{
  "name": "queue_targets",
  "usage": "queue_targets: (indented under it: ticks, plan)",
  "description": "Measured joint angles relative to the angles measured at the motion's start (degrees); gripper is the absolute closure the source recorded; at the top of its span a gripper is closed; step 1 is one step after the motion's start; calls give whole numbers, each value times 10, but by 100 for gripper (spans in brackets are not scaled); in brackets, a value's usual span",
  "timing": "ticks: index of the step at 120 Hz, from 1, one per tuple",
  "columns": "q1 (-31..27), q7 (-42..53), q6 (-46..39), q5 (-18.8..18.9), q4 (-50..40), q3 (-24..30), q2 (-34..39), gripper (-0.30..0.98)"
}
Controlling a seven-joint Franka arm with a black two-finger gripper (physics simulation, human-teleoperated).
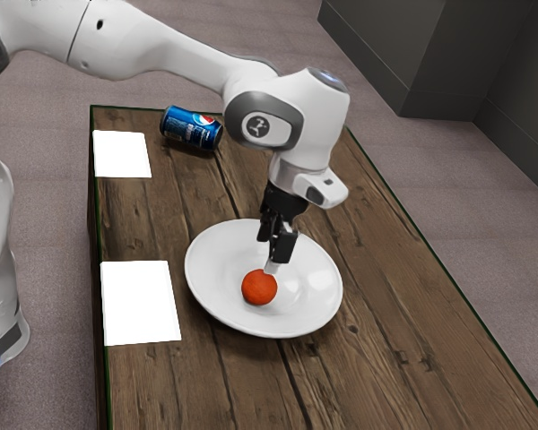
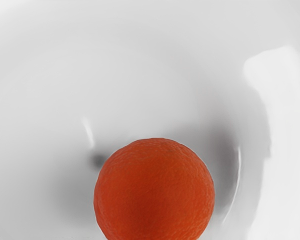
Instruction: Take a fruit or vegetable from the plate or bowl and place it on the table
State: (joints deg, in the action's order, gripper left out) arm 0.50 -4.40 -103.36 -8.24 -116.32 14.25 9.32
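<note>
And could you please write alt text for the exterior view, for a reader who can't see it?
A black pincer on a white Franka arm reaches down to an orange in a shallow white bowl on a wooden table. Beyond lies a blue Pepsi can on its side; two white rectangles line the exterior view's left.

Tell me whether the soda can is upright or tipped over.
Tipped over. In the exterior view the can lies along the table, its long side down rather than standing on an end.
</note>
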Motion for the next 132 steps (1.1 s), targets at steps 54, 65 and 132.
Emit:
queue_targets:
  ticks: [54,65,132]
  plan:
    - [-2,17,-60,-14,-69,16,23,0]
    - [-2,19,-64,-14,-72,16,22,0]
    - [-3,28,-107,-15,-87,17,-16,0]
